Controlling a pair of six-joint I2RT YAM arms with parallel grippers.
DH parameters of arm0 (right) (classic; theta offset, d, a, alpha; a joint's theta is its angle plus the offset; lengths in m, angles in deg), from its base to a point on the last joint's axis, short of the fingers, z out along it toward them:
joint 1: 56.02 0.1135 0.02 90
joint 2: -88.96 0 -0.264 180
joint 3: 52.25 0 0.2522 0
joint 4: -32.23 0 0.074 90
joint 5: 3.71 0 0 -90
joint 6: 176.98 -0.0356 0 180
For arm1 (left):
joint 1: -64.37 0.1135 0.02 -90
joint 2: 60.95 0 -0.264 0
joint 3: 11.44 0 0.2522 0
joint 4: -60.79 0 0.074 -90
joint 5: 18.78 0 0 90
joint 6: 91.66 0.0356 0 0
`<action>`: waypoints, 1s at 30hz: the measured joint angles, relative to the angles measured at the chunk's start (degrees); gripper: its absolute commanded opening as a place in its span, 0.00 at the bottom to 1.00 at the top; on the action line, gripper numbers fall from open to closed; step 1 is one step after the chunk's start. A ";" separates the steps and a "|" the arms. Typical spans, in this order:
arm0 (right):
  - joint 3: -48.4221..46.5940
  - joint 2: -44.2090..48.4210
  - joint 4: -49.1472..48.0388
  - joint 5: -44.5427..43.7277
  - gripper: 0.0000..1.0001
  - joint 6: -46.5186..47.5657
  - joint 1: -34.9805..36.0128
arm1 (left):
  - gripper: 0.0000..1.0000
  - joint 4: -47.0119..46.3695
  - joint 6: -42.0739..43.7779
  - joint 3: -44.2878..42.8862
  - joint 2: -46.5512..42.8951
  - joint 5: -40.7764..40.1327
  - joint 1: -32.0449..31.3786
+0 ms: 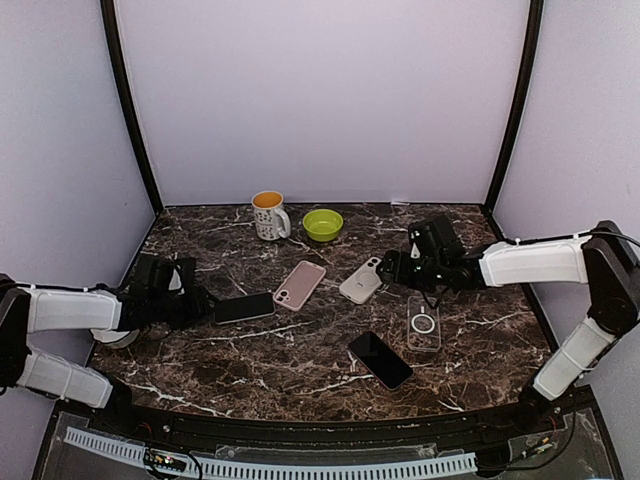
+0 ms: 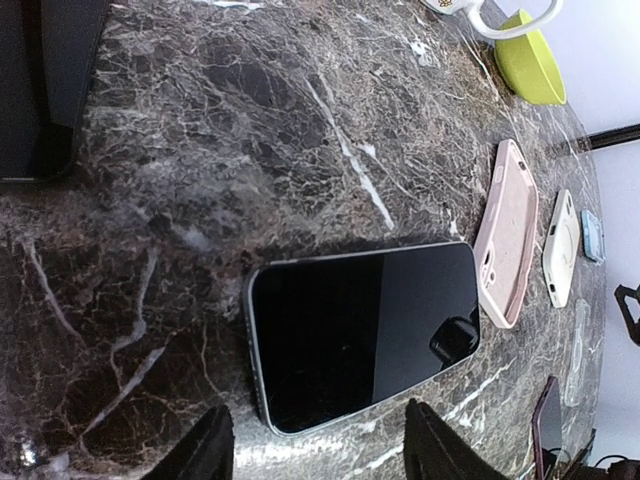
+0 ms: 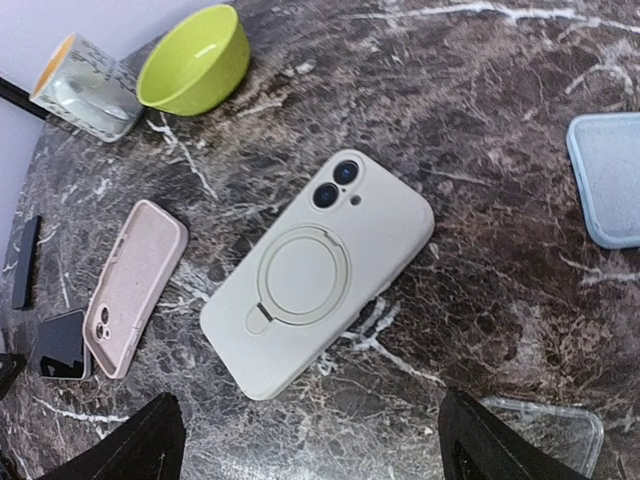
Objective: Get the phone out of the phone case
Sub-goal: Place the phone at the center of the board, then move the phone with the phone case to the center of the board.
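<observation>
Top external view: the cream cased phone (image 1: 361, 280) lies back-up near the table's middle, just left of the right gripper (image 1: 393, 268). Its long axis runs on a diagonal, lower left to upper right. The right arm is clearly the nearer one. The left gripper (image 1: 200, 303) sits well apart at the left side, at the end of a bare black phone (image 1: 245, 307). A pink case (image 1: 300, 285) lies between that phone and the cream cased phone. A clear case (image 1: 423, 323) and a second black phone (image 1: 380, 359) lie nearer the arms' bases.

Left wrist view: the fingers (image 2: 215, 450) stand apart, either side of the bare black phone's near short end, gripping nothing. The pink case lies beyond its far end and looks empty, though the angle is too oblique to be sure.

Right wrist view: jaws wide apart, nothing between them. The cream cased phone sits directly ahead and close. Lenses fill the cutout, so a phone is judged to be inside. The long axis is skewed to the jaw line, camera end farthest. Judgement: the wrist must turn to bring the jaws square across the narrow width before closing.
</observation>
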 measured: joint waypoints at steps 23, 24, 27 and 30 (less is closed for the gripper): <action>-48.92 -31.71 44.98 -9.94 0.99 -19.37 4.33 | 0.85 34.14 16.44 -16.98 -14.82 -12.55 0.00; -51.49 -33.53 46.90 -10.43 0.99 -19.80 4.83 | 0.85 35.47 16.87 -17.40 -15.45 -13.38 -0.02; -55.80 -37.44 50.93 -11.26 0.98 -21.05 5.75 | 0.85 38.23 17.79 -17.53 -17.84 -15.32 0.00; -57.31 -40.02 53.99 -11.69 0.99 -21.99 6.21 | 0.85 38.77 19.06 -17.42 -19.93 -16.02 -0.02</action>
